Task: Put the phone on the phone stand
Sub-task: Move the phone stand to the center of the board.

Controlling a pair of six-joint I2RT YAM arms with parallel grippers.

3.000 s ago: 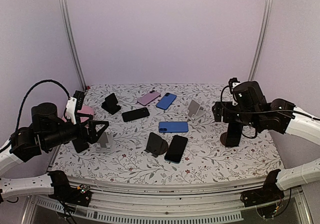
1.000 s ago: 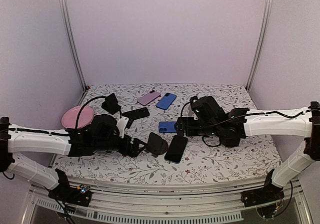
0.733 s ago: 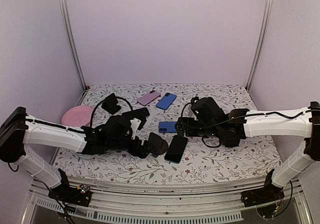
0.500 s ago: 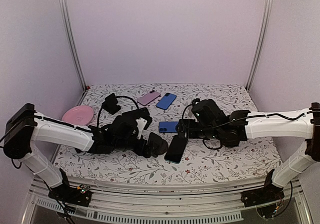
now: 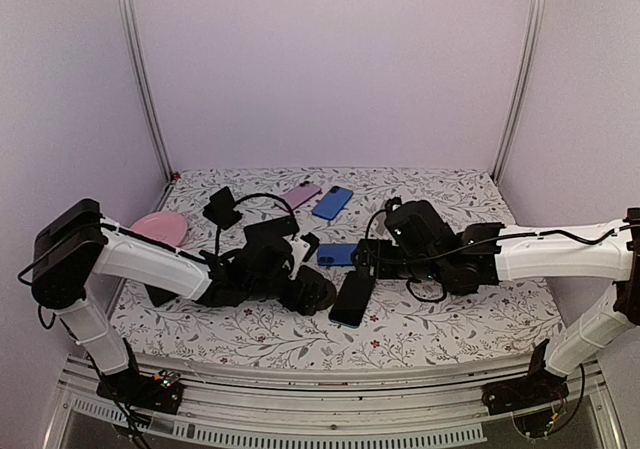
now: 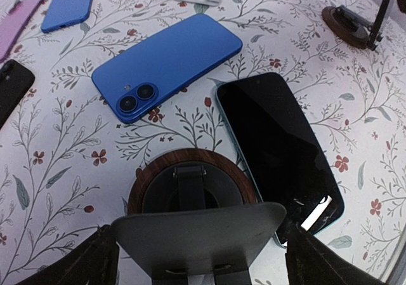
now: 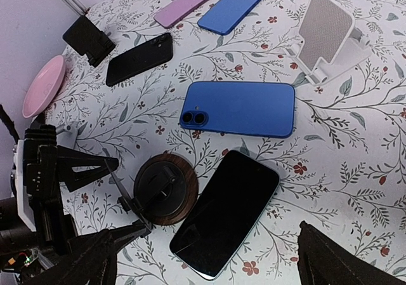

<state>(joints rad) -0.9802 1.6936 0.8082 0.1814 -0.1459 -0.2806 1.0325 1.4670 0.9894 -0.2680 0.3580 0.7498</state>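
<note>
1. Across the whole scene, the floral-patterned desk (image 5: 450, 341) carries everything. The round-based phone stand (image 6: 190, 193) stands upright near its middle, a dark back plate over a wood-rimmed disc.
2. To the left of that stand, the left arm (image 5: 150, 257) reaches in low along the desk. The left fingers (image 6: 95, 263) are spread wide, one on each side of the stand's back plate and just beside its edges. Whether they touch it cannot be told, and the stand sits flat on the desk.
3. To the right of the stand, the right arm (image 5: 560, 249) stretches in from the far side. The right fingers (image 7: 342, 259) are spread wide with nothing between them, hanging above the desk.
4. Well apart from the stand, behind it and to the left, lies a pink plate (image 5: 160, 227).
5. Just right of the stand's base, the dark-screened phone (image 6: 279, 152) lies flat, screen up, on the desk and not on the stand.
6. Near the stand, behind it, a blue phone (image 6: 168, 63) lies camera side up.
7. Farther behind the stand lie a black phone (image 7: 139, 58), a lilac phone (image 7: 187, 4) and a second blue phone (image 7: 233, 7). A white stand (image 7: 327, 34) is behind to the right, and a black stand (image 7: 89, 39) behind to the left.
</note>
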